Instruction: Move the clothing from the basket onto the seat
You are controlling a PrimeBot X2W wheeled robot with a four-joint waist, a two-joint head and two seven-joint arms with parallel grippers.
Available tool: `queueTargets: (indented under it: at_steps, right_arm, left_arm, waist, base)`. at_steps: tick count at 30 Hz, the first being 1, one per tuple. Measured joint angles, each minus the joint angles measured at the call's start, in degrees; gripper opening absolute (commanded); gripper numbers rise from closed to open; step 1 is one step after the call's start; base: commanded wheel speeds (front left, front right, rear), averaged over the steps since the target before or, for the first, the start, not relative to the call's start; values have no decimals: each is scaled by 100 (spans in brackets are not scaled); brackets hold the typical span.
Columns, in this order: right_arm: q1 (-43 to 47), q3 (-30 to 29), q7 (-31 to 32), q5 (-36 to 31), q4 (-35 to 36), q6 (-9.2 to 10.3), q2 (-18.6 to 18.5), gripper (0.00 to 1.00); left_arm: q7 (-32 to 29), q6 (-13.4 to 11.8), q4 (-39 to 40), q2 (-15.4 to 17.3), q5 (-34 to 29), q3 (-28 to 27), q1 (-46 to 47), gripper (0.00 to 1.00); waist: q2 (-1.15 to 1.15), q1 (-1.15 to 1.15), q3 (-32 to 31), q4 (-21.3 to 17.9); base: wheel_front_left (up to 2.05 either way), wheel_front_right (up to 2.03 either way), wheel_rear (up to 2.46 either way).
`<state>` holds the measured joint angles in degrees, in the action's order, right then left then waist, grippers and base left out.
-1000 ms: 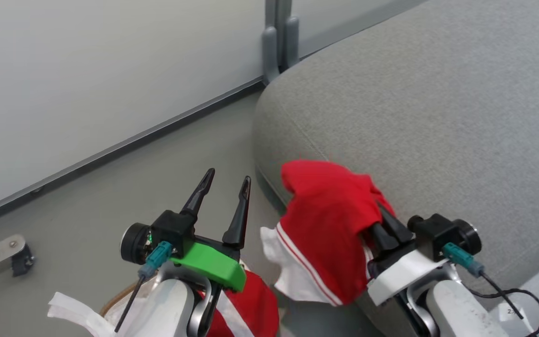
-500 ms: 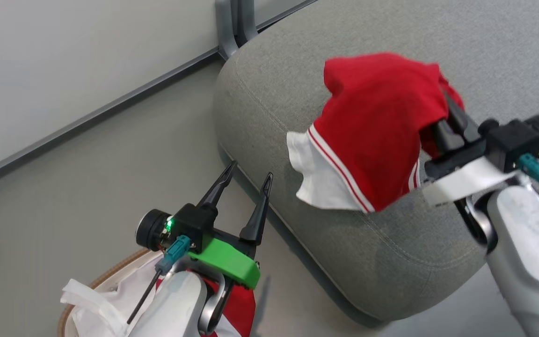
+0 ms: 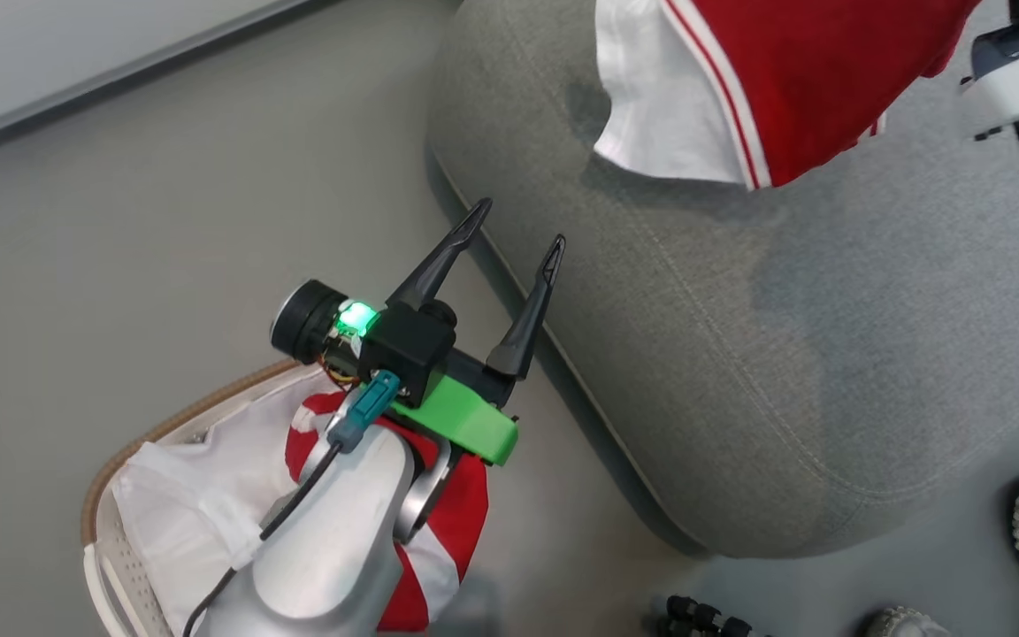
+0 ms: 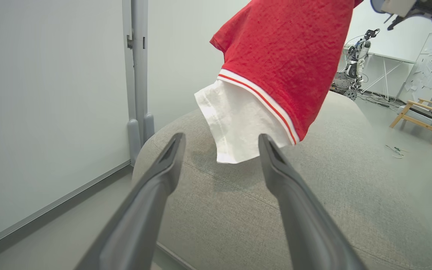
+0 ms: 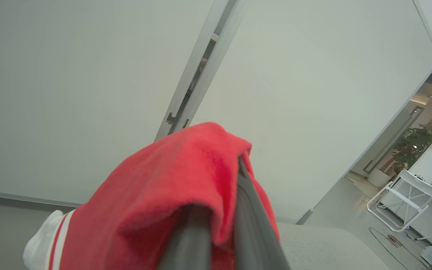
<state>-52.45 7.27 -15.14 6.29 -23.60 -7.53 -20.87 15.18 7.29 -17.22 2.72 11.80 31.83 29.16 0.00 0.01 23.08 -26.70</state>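
Right claw (image 5: 234,168) pinches a limp, light red garment (image 3: 810,80) hanging over the seat (image 3: 739,354), left claw (image 3: 519,226) wide and empty by the basket (image 3: 120,442); for the piece (image 3: 463,500) in it, you'd pinch a bunched fold.

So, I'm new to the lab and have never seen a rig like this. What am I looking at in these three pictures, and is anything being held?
It is a wheeled robot with two arms, each ending in a two-fingered gripper. The head view looks down from a camera on its head. The other two views come from a camera on each wrist, looking along that arm's fingers. The right gripper is shut on a red garment with a white, striped hem. The garment hangs over the grey seat and is not yet laid down. The left gripper is open and holds nothing. Under its arm stands the basket, where another red piece lies on the white liner.
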Motion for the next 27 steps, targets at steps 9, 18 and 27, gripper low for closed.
queueTargets:
  at_steps: [9,18,27]
  right_arm:
    - [-283,-1361,0,-954,-1318,0,38,0]
    - [278,-1979,0,-1413,-1924,0,559,100]
    - [1540,-2159,0,-1252,-1679,0,698,100]
  left_arm:
    - [-1,4,46,58,-10,449,558,100]
    - [-1,4,-142,73,144,508,591,100]
    - [-1,9,-268,47,266,356,252,100]
  waist:
    - [0,0,853,456]
    - [0,1,1176,888]
    - [0,0,708,888]
  base:
    - [0,0,0]
    - [0,0,0]
    - [0,0,0]
